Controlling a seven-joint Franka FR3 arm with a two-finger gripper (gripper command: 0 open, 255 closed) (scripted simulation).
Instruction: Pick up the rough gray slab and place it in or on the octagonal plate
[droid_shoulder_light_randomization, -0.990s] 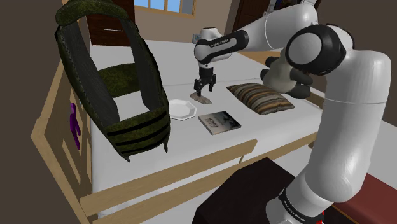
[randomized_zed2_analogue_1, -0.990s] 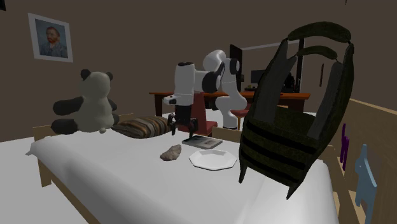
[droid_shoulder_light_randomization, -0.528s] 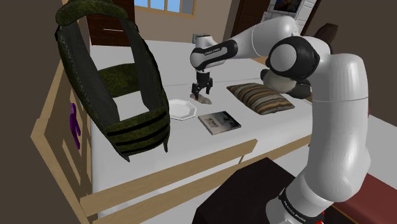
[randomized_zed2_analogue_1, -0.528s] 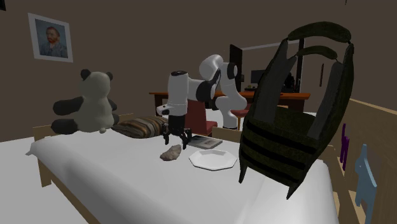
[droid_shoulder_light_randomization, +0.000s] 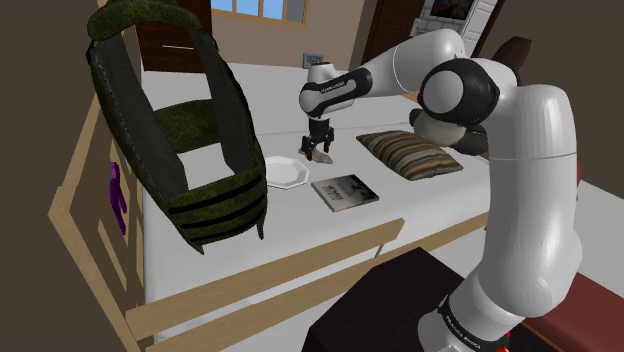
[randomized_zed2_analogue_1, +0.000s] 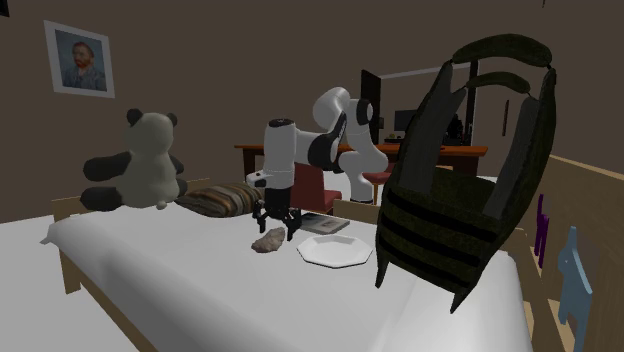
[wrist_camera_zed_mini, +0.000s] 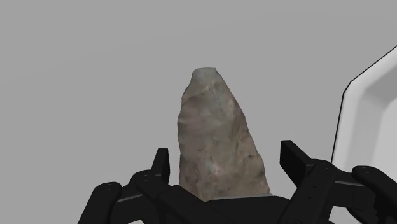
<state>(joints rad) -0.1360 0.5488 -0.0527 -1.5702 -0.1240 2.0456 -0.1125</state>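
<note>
Nearest in the shoulder view, the white bed (droid_shoulder_light_randomization: 250, 245) is being bounded by a wooden rail (droid_shoulder_light_randomization: 300, 262). A large olive backpack (droid_shoulder_light_randomization: 170, 130) is being propped upright at that view's left, and its lower end is standing near the plate. Past the rail, a book (droid_shoulder_light_randomization: 345, 191) is being rested flat on the cover, just beside the white octagonal plate (droid_shoulder_light_randomization: 285, 170).

Just beyond these, the rough gray slab (wrist_camera_zed_mini: 219, 137) is lying on the cover, close to the plate's edge and apart from it. The slab is being straddled by the black gripper (droid_shoulder_light_randomization: 320, 150). Its fingers (wrist_camera_zed_mini: 160, 168) are being held spread, one on each side of the stone with a gap at each, so nothing is being pinched.

Only bare cover is being shown between slab and plate, and more open cover is being shown at the second exterior view's left of the slab. A striped pillow (droid_shoulder_light_randomization: 408, 152) is lying well apart at the shoulder view's right. Farther off, a toy panda (randomized_zed2_analogue_1: 140, 160) is being seated by that pillow, and a portrait (randomized_zed2_analogue_1: 79, 58) is being hung on the wall behind.

One slab, one plate, one book, one pillow, one panda and one backpack are being counted.
</note>
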